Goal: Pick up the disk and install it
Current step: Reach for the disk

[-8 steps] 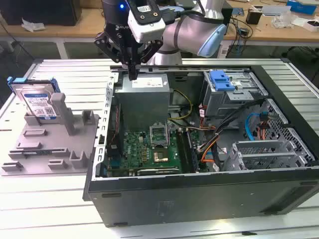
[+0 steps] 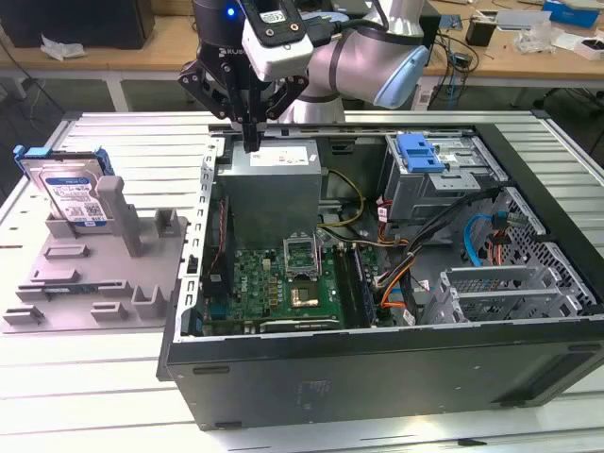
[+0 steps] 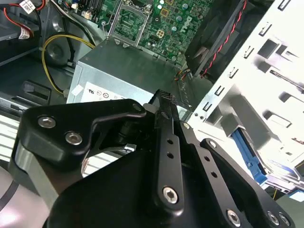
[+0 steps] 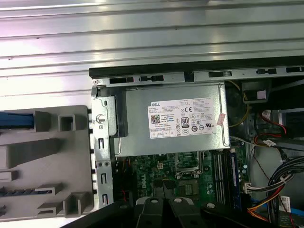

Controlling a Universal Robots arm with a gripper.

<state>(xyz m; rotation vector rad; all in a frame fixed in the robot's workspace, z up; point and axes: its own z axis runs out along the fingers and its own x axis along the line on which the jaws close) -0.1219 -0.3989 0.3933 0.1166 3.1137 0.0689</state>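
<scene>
Okay, I've got the gripper (image 2: 250, 143) at the upper middle of the exterior view, pointing straight down. Its fingers are pressed together with nothing between them, so it's clenched and empty. The tips hang just above the grey power supply (image 2: 274, 184), which sits in the back corner of the open computer case (image 2: 377, 373). I can't tell whether they touch the metal.

In the first wrist view I'm looking down on that power supply with its white label (image 4: 185, 118), and the green motherboard (image 4: 161, 171) lies beside it.

The disk (image 2: 71, 193) is over at the exterior view's left, about mid-height in the frame, well apart from the gripper. It stands tilted in the grey fixture plate (image 2: 85, 283), label facing the camera, blue caddy rail around its edge, leaning by one of the upright posts (image 2: 113, 203). The plate lies on the slatted metal table (image 2: 123, 142) just beside the case wall.

Toward the exterior view's right, inside the case, I see the blue latch (image 2: 420, 151) on top of the silver drive cage (image 2: 444, 189), with cables bundled below it.
</scene>
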